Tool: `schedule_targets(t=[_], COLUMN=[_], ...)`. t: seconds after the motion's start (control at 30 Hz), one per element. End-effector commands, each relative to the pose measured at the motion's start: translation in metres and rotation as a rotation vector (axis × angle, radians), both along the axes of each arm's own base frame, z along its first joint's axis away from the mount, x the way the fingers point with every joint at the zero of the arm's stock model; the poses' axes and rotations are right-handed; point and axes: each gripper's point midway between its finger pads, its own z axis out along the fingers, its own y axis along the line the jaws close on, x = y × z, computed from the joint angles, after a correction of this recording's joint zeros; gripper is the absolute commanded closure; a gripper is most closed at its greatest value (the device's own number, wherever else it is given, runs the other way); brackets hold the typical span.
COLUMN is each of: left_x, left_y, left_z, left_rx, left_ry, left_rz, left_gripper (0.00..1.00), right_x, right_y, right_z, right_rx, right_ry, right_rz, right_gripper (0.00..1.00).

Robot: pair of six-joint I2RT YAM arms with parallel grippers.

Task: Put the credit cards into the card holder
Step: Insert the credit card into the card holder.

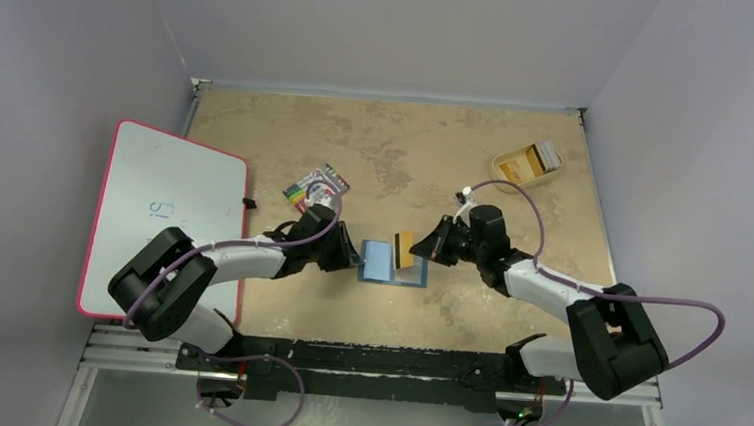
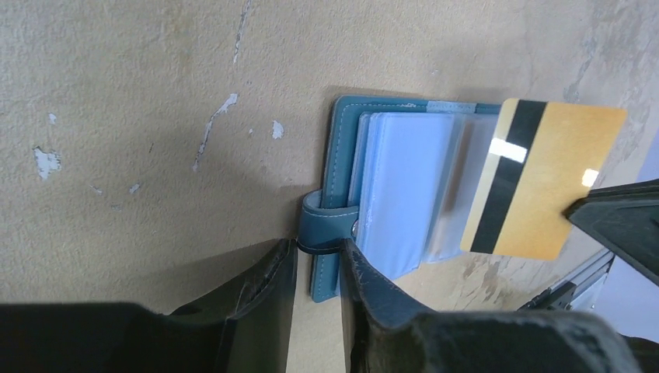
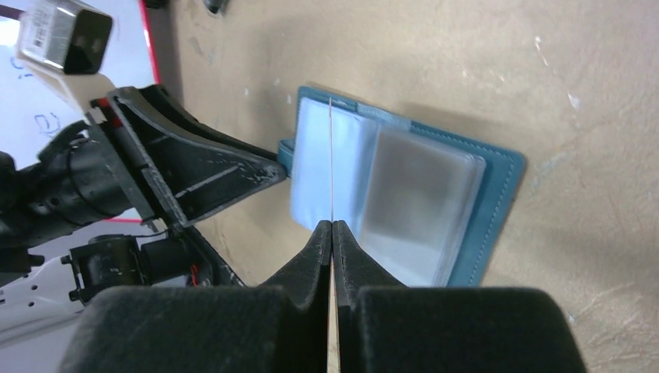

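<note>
The teal-blue card holder (image 1: 379, 263) lies open on the table, its clear blue pockets facing up (image 2: 404, 179) (image 3: 420, 194). My left gripper (image 1: 353, 256) (image 2: 320, 247) is part open around the holder's snap strap (image 2: 330, 221) at its left edge. My right gripper (image 1: 421, 248) (image 3: 332, 227) is shut on an orange-yellow credit card (image 1: 404, 250) with a black stripe (image 2: 559, 179). It holds the card at a slant just above the pockets. The right wrist view shows the card edge-on as a thin line (image 3: 332, 155).
A shallow tan tray (image 1: 504, 172) holding more cards (image 1: 537, 159) stands at the back right. A flat pack with multicoloured stripes (image 1: 317, 187) lies behind the left gripper. A pink-rimmed whiteboard (image 1: 167, 213) overhangs the table's left edge.
</note>
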Motion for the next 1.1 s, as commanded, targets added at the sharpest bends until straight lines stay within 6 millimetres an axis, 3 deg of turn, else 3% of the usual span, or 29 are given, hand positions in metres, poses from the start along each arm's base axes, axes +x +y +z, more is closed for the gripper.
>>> schedule_targets(t=[0.0,0.3,1.07], left_x=[-0.006,-0.007,-0.012], left_y=[0.007,0.006,-0.001], left_z=[-0.01,-0.006,-0.007], left_rx=[0.026,0.014,0.002], left_ry=[0.026,0.027,0.03], left_rz=[0.013,0.018,0.007], left_gripper=[0.75,0.79,0.82], right_x=[-0.005,-0.014,-0.024], right_y=[0.002,-0.001,0.006], right_z=[-0.004,-0.023,-0.047], right_rx=[0.02,0.004,0.031], right_ry=[0.012,0.063,0.142], right_rz=[0.0,0.002,0.046], right_gripper=[1.0,1.0,1.0])
